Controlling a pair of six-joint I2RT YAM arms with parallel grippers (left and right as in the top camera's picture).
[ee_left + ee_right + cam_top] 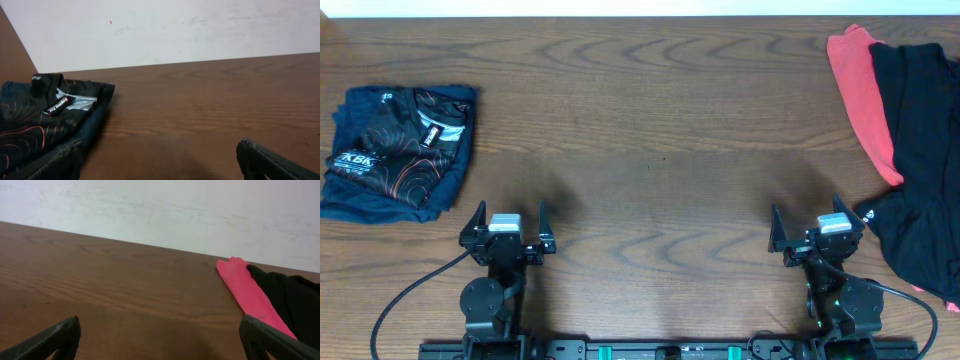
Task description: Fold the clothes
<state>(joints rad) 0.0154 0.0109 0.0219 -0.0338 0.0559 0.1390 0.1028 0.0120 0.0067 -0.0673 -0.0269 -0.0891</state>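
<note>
**Colours on the table**

The jersey (395, 150) is black, shading to navy at its edges, and carries thin orange contour lines and white lettering; its collar lining (80, 102) is grey and white; the red garment (858, 95) is a plain pinkish red; the black garment (920, 150) is plain, unpatterned; the table (660, 120) is brown with darker wood grain; the wall (175, 30) is white.

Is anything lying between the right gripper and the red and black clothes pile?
Nothing visible. Only the table lies between the open right gripper and the black garment, with the red garment partly under it.
</note>
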